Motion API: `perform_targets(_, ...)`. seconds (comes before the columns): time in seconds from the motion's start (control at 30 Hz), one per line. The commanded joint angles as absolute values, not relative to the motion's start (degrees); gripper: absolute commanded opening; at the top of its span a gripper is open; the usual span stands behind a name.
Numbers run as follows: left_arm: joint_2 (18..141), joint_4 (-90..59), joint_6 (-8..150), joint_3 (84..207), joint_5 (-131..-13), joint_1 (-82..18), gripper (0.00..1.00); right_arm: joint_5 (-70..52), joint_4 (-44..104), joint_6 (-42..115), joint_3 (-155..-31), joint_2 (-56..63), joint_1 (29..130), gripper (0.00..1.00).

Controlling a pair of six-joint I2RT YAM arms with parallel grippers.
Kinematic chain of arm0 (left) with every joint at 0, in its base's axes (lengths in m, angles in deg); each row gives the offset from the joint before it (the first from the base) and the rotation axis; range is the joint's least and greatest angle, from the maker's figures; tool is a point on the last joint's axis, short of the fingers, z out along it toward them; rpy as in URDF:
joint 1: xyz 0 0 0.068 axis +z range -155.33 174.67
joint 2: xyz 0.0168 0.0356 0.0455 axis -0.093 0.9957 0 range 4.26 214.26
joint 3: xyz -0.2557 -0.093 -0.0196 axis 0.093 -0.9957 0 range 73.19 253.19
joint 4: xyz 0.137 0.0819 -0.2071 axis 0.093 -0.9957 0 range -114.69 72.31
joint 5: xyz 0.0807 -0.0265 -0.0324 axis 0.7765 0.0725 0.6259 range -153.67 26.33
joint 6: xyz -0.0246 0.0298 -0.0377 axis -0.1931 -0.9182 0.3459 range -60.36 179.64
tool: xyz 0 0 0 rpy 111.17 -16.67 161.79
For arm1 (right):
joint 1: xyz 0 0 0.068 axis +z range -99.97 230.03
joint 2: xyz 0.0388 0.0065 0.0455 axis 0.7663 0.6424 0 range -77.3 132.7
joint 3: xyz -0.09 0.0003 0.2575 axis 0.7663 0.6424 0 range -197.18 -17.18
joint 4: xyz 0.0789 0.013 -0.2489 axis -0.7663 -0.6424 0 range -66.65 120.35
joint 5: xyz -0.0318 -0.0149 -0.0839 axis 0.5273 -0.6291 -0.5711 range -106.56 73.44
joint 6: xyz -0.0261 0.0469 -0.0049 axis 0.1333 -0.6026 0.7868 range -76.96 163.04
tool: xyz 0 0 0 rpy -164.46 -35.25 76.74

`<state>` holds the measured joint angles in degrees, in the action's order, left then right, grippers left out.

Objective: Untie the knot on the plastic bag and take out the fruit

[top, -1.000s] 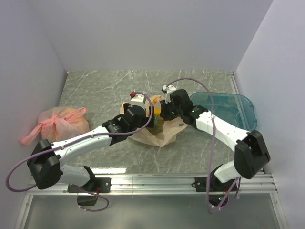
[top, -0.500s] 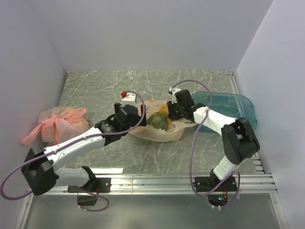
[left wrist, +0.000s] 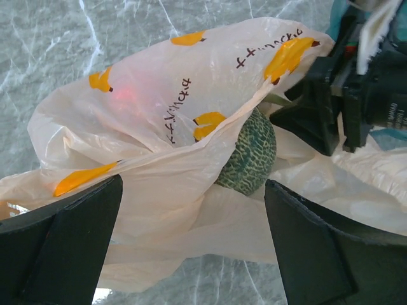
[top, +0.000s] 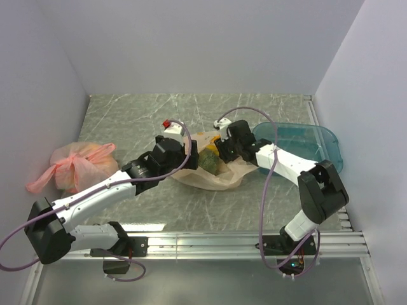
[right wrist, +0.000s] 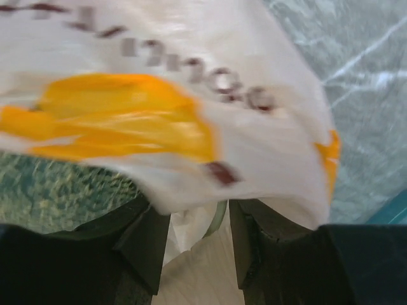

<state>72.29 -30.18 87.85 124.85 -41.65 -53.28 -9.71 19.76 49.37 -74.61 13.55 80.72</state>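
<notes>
- Left claw [left wrist: 194,184] gapes wide and holds nothing, poised just over the left side of the bag [left wrist: 191,82].
- Right claw [right wrist: 198,222] is partly open at the bag's right rim, pinching no film.
- Bag lies slumped with its mouth agape. No knot shows, so I judge the untying done.
- Melon [left wrist: 251,155] sits in the bag's mouth, half under the film, touching neither claw.
- On the bag's far-left wall glows a red blur, just a spot of light. Red, yellow and purple fruits are hidden.
- Remaining, by my reckoning, is every fruit: none is seen outside the bag.
</notes>
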Motion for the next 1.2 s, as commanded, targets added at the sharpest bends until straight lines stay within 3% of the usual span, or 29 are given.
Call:
perform_targets(0.0, 72.11, -30.69, 85.31, 128.39, -42.05, -53.41, 0.99, -10.58, 17.52, 56.65, -80.10, 15.85, 81.75, 0.48)
perform_targets(0.37, 71.32, -30.78, 82.58, 127.42, -41.61, -52.44, 0.99, -12.51, 17.08, 60.09, -85.38, 25.52, 84.30, 0.47)
perform_targets(0.47, 71.40, -30.96, 82.67, 126.90, -40.65, -52.27, 0.99, -13.75, 15.94, 60.71, -86.70, 26.85, 85.44, 0.34)
perform_targets(0.5, 71.40, -31.04, 82.84, 126.72, -40.47, -52.01, 0.99, -13.49, 15.85, 60.45, -86.70, 26.50, 85.53, 0.17)
perform_targets(0.6, 71.23, -31.92, 83.11, 126.63, -39.07, -51.83, 0.99, -12.60, 15.93, 59.31, -85.39, 22.91, 86.67, 0.00)
perform_targets(0.87, 67.81, -33.42, 81.00, 128.56, -36.61, -50.86, 0.99, -7.60, 15.05, 55.27, -80.29, 7.35, 91.77, 0.00)
perform_targets(1.17, 63.42, -33.68, 81.26, 127.08, -35.99, -50.42, 0.99, -12.33, 22.94, 48.86, -71.77, -6.45, 93.80, 0.00)
